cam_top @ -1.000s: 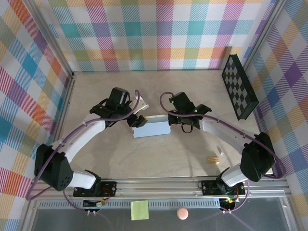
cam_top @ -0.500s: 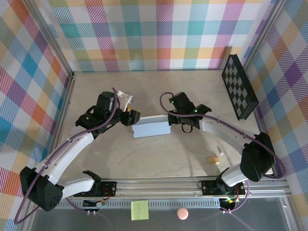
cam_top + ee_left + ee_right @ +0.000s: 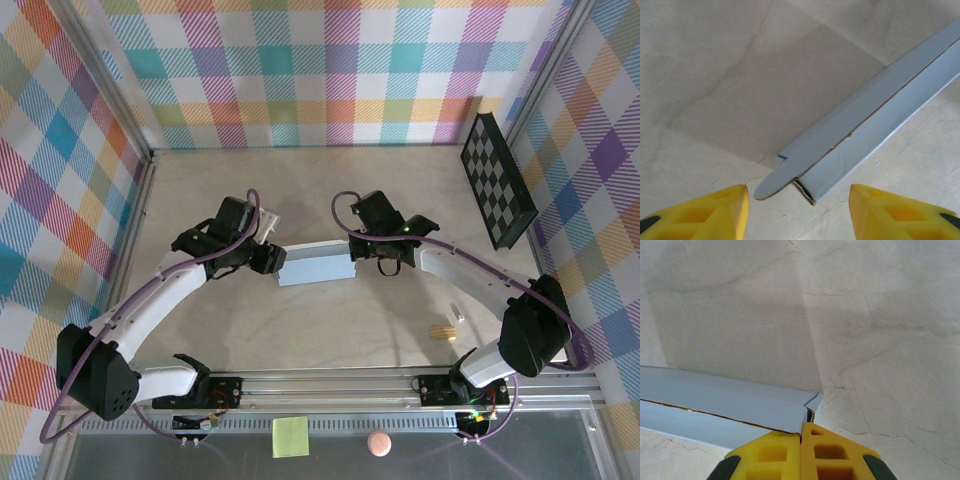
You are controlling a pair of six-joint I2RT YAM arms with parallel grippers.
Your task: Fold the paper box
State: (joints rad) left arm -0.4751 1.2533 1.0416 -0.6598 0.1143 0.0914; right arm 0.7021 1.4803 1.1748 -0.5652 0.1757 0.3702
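Observation:
The paper box (image 3: 316,265), a partly folded pale grey-blue cardboard piece, lies on the table's middle between both arms. My left gripper (image 3: 272,258) is at its left end. In the left wrist view this gripper (image 3: 799,215) is open, and the box's (image 3: 875,120) end with a rounded tab lies just ahead of the gap, touching neither yellow finger (image 3: 715,212). My right gripper (image 3: 362,262) is at the box's right end. In the right wrist view it (image 3: 801,432) is shut, with the corner of the box's (image 3: 715,400) upper layer pinched between its fingertips.
A black checkerboard panel (image 3: 497,180) leans at the right wall. A small wooden piece (image 3: 442,331) and a small pale bit (image 3: 459,314) lie near the right arm. A yellow-green sticky note (image 3: 291,436) and a pink ball (image 3: 378,443) sit beyond the front rail (image 3: 330,380).
My left arm swung away up and left from the box's left end, then came back down beside it. The right arm and the box have stayed put.

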